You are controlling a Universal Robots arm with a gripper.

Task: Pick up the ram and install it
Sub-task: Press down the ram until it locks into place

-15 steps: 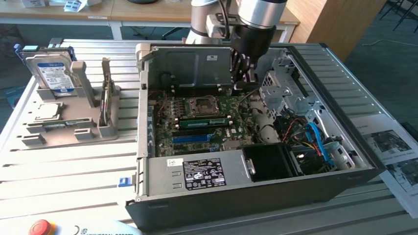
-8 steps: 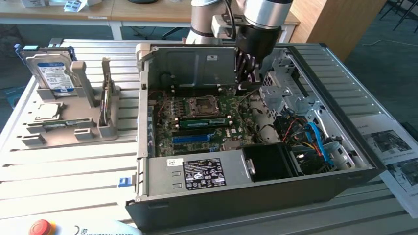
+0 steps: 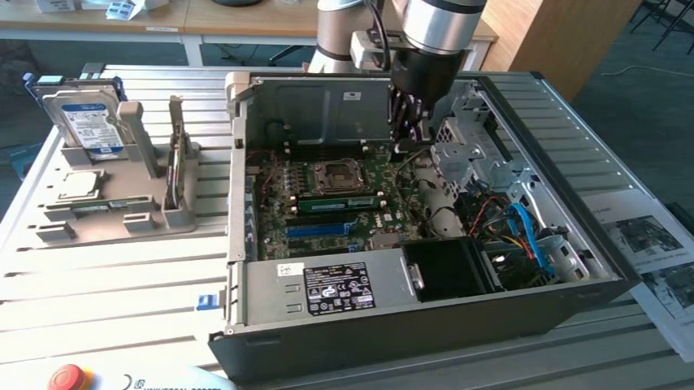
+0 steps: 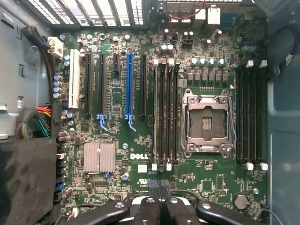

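Your gripper (image 3: 412, 134): inside the open case (image 3: 564, 301), above the motherboard (image 4: 140, 140), fingers (image 4: 154, 208) closed together, holding nothing you can see. Ram (image 3: 338, 203): green stick lying seated in a slot beside the CPU socket (image 4: 206, 123). Case sits on the tabletop (image 3: 109, 284).

- The tool (image 3: 407, 145) hides the motherboard behind it in the exterior view, and its fingertips blur into the dark case interior.
- In the wrist view the tool (image 4: 159, 206) is cut off by the picture's edge.
- The red button (image 3: 67, 378) is cut off at the desk's near edge.
- The power supply label (image 3: 338, 288) print is too small to read.
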